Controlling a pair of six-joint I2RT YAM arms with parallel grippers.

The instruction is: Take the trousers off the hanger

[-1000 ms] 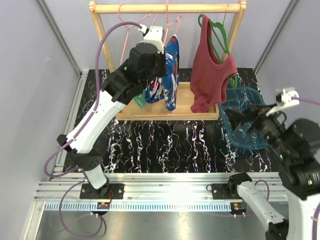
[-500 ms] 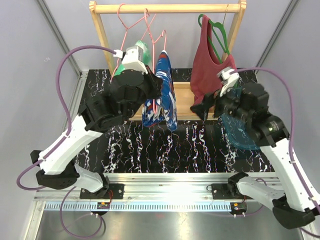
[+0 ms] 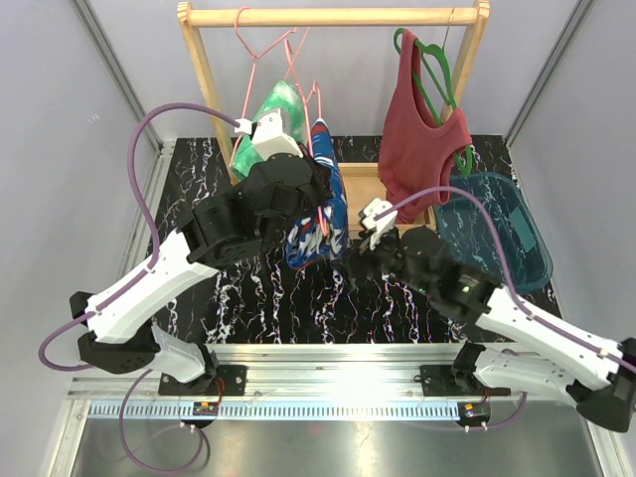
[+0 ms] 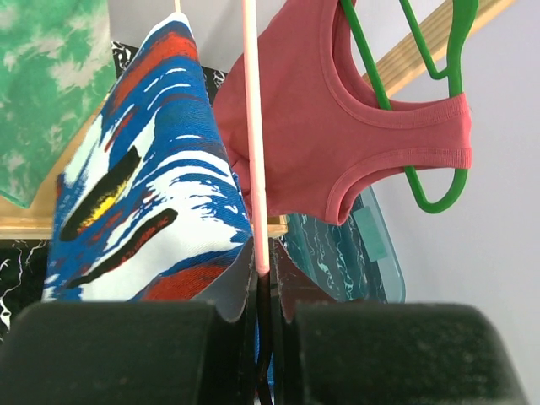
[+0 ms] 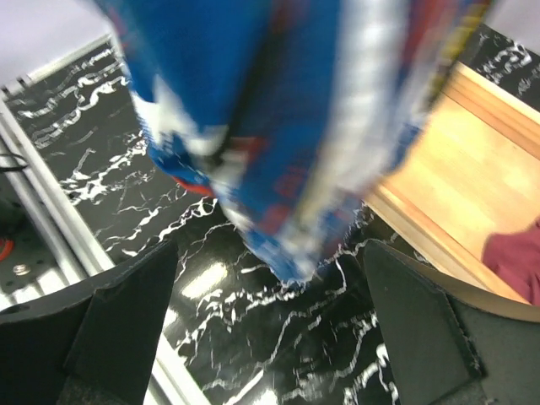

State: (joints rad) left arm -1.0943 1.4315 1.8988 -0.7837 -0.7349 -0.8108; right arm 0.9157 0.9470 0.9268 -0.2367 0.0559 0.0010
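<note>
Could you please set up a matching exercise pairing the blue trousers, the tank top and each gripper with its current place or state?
Things:
1. blue trousers
2. tank top
3. left gripper
4. right gripper

Place or state:
A. open
B. hanging on the green hanger
C. shut on the pink hanger
D. hanging on the pink hanger

Pairs: 1-D, 2-B, 3-C, 4-A

The left arm (image 3: 149,288) and the right arm (image 3: 542,333) are white with chunky black joints. A thin purple cable (image 3: 139,149) runs along each one. Both have black bases (image 3: 204,383). The left gripper (image 4: 263,287) and the right gripper (image 5: 270,245) have thick black fingers.
</note>
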